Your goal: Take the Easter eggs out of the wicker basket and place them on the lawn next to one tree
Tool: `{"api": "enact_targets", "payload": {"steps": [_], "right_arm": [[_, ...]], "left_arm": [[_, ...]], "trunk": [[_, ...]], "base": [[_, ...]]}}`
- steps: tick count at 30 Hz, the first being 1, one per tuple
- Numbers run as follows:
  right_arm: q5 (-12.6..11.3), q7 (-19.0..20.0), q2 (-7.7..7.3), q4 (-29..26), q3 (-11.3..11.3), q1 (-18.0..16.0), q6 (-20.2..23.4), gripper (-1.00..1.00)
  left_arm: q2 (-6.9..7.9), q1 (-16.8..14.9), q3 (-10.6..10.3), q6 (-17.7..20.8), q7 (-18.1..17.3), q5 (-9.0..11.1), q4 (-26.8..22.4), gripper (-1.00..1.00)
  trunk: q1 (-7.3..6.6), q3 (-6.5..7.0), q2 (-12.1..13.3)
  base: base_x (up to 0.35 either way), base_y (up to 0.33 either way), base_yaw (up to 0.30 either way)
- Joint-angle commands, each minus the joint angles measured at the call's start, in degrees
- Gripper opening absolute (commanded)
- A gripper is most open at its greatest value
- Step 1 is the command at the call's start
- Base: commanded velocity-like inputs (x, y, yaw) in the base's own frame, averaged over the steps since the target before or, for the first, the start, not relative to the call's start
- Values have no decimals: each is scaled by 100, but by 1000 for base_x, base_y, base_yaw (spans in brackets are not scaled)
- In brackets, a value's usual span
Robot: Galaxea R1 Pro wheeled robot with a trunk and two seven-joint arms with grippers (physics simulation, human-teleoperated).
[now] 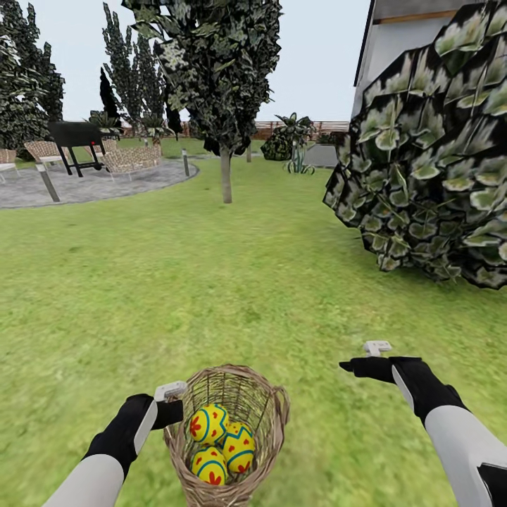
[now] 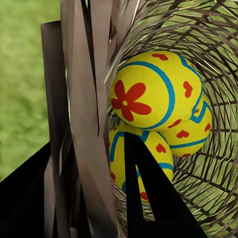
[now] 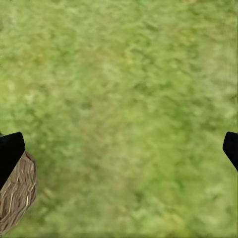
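Note:
The wicker basket (image 1: 276, 415) is at the bottom centre of the head view, over the lawn (image 1: 211, 282). In it lie the three Easter eggs, one on top (image 1: 208, 424), one to the right (image 1: 240, 445), one nearest me (image 1: 209, 465). My left gripper (image 1: 173, 407) is shut on the basket's left rim. In the left wrist view one finger (image 2: 146, 198) reaches inside next to the eggs (image 2: 148, 94) and the woven wall (image 2: 84, 109) runs between the fingers. My right gripper (image 1: 352, 366) is open over grass to the right of the basket (image 3: 17, 198). A slim-trunked tree (image 1: 226, 176) stands ahead.
A large leafy bush (image 1: 436, 155) crowds the right side below the white house (image 1: 415, 35). At the far left lies the grey patio (image 1: 84, 186) with wicker chairs (image 1: 130, 158) and a black grill (image 1: 74, 137). Open grass stretches between me and the tree.

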Motion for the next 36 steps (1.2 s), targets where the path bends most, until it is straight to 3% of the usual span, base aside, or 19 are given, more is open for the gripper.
{"api": "enact_targets", "payload": {"steps": [1, 13, 16, 19, 21, 22, 23, 25, 26, 31, 35, 36], "right_arm": [[-3, 8, 2, -5, 0, 0, -4, 100], [-5, 1, 6, 8, 1, 9, -6, 100], [-10, 1, 6, 41, 1, 9, -209, 100], [-22, -8, -4, 382, -4, 9, -435, 100], [-21, -16, -31, 1135, -5, 125, -666, 100], [149, -171, -16, 1939, 0, 409, -1336, 100], [493, -443, -3, 2394, 0, 646, -1773, 100], [1046, -1009, 51, 2871, 1, 1149, -2545, 100], [1135, -1177, 85, 2945, -1, 1331, -2716, 100], [1223, -1387, 131, 3045, -8, 2290, -3015, 100], [1238, -1616, 202, 3062, -5, 2736, -3037, 100], [1281, -1654, 233, 3078, -2, 3063, -3250, 100]], "left_arm": [[0, 1, 0, 0, -1, 30, -1, -100], [0, 0, 0, 0, -1, 30, -1, -100], [0, 0, 0, 0, -1, 30, -1, -100], [0, -2, 0, 0, -1, 30, -1, -100], [0, 1, 0, 0, -1, 30, 5, -100], [0, 0, 0, 0, -1, 30, 7, -100], [0, 0, 0, 0, -1, 30, 8, -100], [0, 0, 6, 0, -1, 30, 8, -100], [0, 0, 10, 0, -1, 30, 8, -100], [-7, 0, 11, -4, -1, 30, 4, -100], [-15, 2, 9, -4, -1, 30, -2, -100], [-33, -2, 4, -8, -1, 30, -1, -100]], "trunk": [[-23, 19, 42], [-286, 234, 523], [-352, 288, 643], [-418, 342, 764], [-462, 378, 844], [-484, 396, 884], [-506, 414, 924], [-550, 450, 1004], [-572, 467, 1044], [-682, 557, 1245], [-769, 629, 1405], [-791, 647, 1445]], "base": [[0, 0, 0], [0, 0, 0], [0, 0, 0], [0, 0, 0], [0, 0, 0], [0, 0, 0], [0, 0, 0], [0, 0, 0], [0, 0, 0], [0, 0, 0], [0, 0, 0], [0, 0, 0]]}}
